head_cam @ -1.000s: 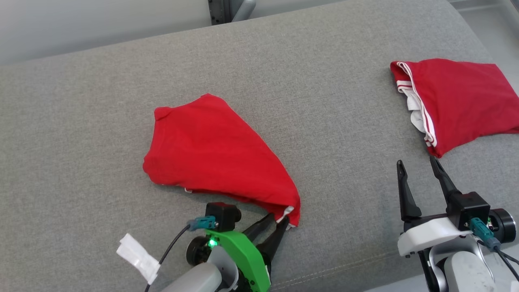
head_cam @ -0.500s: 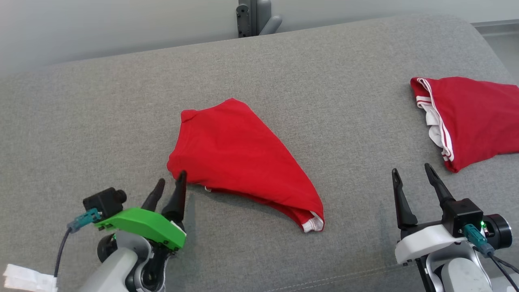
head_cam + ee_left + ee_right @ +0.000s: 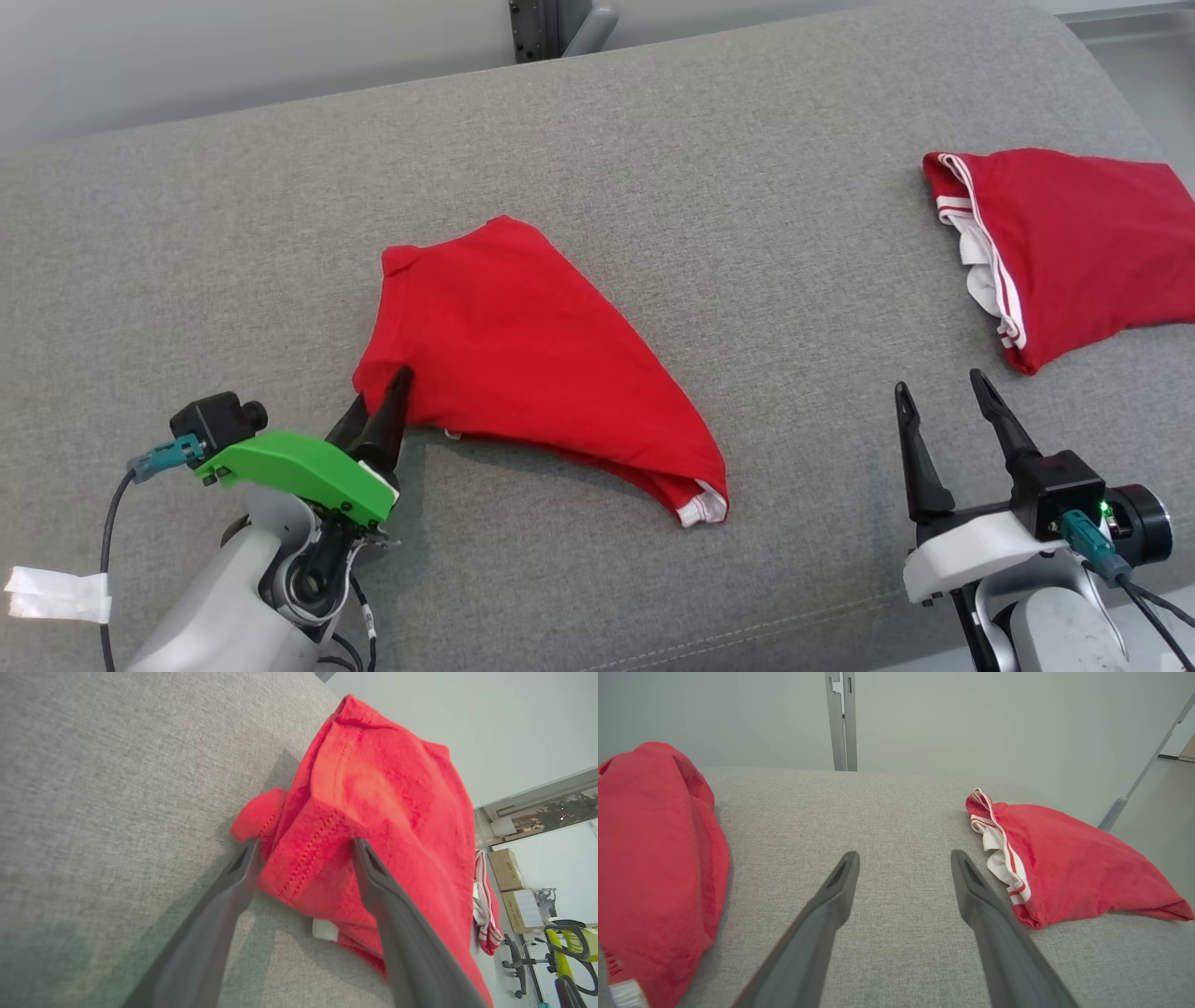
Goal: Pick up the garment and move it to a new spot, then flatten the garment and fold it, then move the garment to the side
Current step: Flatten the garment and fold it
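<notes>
Garment point(image 3: 523, 364), red and bunched into a rough triangle, lies near the middle of the grey cushion point(image 3: 700, 187). Its broad end is toward the robot's left and it tapers to a white-trimmed tip point(image 3: 705, 509) toward the near edge. The left gripper point(image 3: 383, 392) sits at the garment's near-left corner, low over the cushion and angled slightly down toward the cloth. In the left wrist view its two dark fingers point(image 3: 233, 891) stand spread wide with the stitched hem corner between them. The cloth touches the inner faces of both fingers, but the jaws are not pressed together on it, so the gripper is released rather than grasping. A small white tag point(image 3: 324, 929) shows under the cloth edge, just past the fingers. The right gripper point(image 3: 938, 381) hovers over bare cushion at the robot's right, fingers parted and holding nothing. A second red garment with white stripes point(image 3: 1083, 252) lies just beyond it, well apart from the first.
</notes>
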Robot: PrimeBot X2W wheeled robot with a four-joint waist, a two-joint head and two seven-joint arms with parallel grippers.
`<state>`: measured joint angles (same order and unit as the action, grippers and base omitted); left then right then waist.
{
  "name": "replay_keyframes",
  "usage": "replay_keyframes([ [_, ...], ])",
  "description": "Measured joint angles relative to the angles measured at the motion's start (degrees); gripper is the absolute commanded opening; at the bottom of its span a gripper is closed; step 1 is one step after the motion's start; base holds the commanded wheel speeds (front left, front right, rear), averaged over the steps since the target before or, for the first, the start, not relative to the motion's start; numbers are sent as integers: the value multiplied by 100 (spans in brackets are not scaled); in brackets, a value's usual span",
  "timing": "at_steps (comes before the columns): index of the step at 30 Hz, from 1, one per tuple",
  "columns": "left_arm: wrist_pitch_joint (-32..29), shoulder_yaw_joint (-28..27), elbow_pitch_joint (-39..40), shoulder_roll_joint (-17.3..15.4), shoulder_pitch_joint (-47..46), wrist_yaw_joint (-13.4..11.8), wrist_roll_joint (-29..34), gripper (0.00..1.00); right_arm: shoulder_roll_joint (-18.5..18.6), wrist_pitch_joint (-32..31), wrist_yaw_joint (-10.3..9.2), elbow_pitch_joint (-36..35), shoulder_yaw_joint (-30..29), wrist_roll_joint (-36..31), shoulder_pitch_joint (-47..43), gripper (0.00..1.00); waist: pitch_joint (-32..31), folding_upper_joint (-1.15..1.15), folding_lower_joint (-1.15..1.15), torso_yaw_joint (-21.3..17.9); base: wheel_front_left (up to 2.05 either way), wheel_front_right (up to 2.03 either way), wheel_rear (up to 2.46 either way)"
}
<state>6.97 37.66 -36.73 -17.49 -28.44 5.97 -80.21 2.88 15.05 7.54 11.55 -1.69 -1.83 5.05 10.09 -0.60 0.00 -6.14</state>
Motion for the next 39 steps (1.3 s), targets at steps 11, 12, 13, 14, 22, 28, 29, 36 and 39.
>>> replay_keyframes([
  [11,126,327,-101,-243,-425,8,598,0,-1,0,0,-12,-92,-24,42,100,-30,0,0,-153,0,0,0],
  [12,137,348,-25,-266,-510,-57,657,0,0,0,0,-11,-96,-25,41,100,-45,0,0,-155,0,0,0],
  [13,140,359,81,-288,-602,-126,722,0,0,0,0,-8,-91,-25,40,100,-61,0,0,-160,0,0,0],
  [14,134,371,208,-302,-694,-202,803,0,-1,0,0,-5,-80,-24,39,100,-75,0,0,-167,0,0,0],
  [22,-352,614,1401,-158,-1330,-817,1058,0,1,0,0,-1,83,182,94,100,-119,0,0,-389,0,0,0],
  [28,-717,883,1368,268,-1836,-1080,1247,0,-1,0,0,-14,266,446,265,100,-14,0,0,-737,0,0,0],
  [29,-748,915,1268,342,-1913,-1103,1277,0,0,0,0,-11,265,485,279,100,14,0,0,-812,0,0,0],
  [36,-755,1070,408,992,-2381,-1126,1348,0,5,0,0,13,235,716,299,100,247,0,0,-1348,0,0,0],
  [39,-594,1136,11,1217,-2485,-1093,1395,0,3,0,0,24,307,825,339,100,368,0,0,-1561,0,0,0],
])
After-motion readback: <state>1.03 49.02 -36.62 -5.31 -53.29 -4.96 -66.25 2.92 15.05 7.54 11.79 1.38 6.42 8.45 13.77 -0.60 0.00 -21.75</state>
